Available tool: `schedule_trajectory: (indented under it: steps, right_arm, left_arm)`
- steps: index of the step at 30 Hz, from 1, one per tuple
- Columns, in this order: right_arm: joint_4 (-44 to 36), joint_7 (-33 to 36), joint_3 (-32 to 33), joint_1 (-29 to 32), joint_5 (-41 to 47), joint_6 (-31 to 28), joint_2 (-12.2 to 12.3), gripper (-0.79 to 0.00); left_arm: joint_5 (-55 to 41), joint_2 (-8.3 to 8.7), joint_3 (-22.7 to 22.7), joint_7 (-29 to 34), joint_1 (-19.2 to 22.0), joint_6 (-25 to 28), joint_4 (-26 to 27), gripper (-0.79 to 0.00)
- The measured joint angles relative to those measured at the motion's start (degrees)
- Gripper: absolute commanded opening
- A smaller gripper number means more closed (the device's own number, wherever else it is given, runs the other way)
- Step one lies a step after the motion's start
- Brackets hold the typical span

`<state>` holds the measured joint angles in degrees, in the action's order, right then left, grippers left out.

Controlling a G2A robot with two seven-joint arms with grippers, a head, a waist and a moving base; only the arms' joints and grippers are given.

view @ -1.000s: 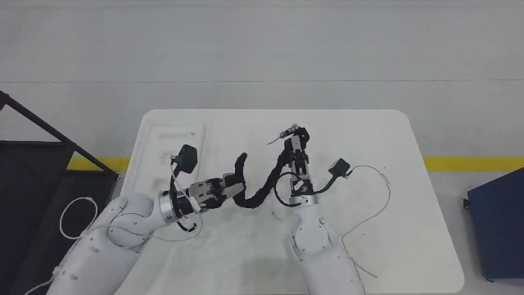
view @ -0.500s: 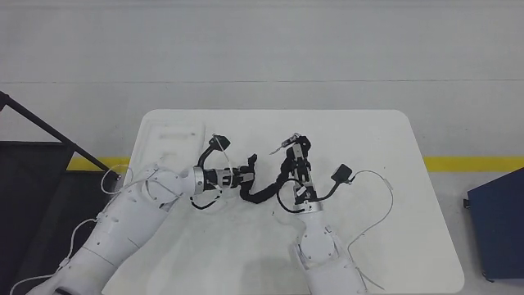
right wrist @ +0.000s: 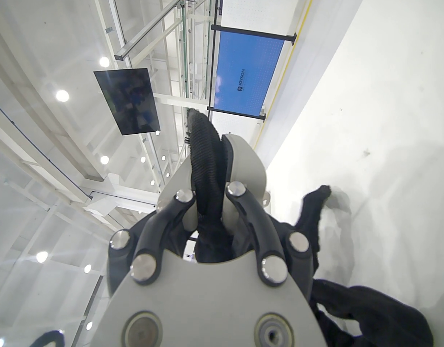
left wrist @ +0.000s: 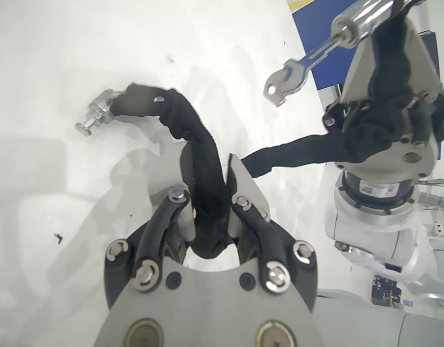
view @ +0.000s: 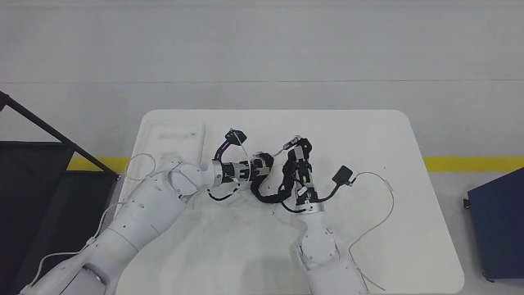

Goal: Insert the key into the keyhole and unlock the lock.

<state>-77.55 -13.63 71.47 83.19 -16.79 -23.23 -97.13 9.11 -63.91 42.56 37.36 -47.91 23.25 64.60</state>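
A cable lock in a black fabric sleeve [left wrist: 187, 120] hangs between both grippers above the white table [view: 385, 143]. My left gripper [left wrist: 209, 162] is opening around the sleeve a short way behind its bare metal pin end [left wrist: 95, 113], which points down at the table. To its right, my right gripper [view: 296, 154] is shut on the sleeve [right wrist: 205, 153] just below the chrome lock cylinder [left wrist: 373, 1]. A silver key [left wrist: 288, 81] sticks out of the cylinder's end, toward the left gripper [view: 260, 165]. The two grippers are close together.
A flat white tray [view: 173, 139] lies at the table's back left. A thin white wire [view: 377, 205] loops over the table to the right of the right arm. A dark blue bin [view: 495, 221] stands on the floor off the right edge.
My left arm has swung right and away from the front edge with the cable, ending close beside the right gripper. The right gripper has tilted only slightly.
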Motion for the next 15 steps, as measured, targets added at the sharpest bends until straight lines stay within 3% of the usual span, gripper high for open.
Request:
schedule_trajectory:
  steps: [8,15]
  right_arm:
    - [0.8,-0.1,-0.5,-0.2,1.5,2.2,0.1,-0.785]
    - [-1.1,0.7,-1.5,0.2,2.3,10.3,0.0,-0.785]
  left_arm:
    - [1.3,0.89,3.7,-2.4,-1.9,1.8,3.7,0.000]
    - [2.8,3.99,13.0,-7.2,-9.3,10.9,13.7,0.000]
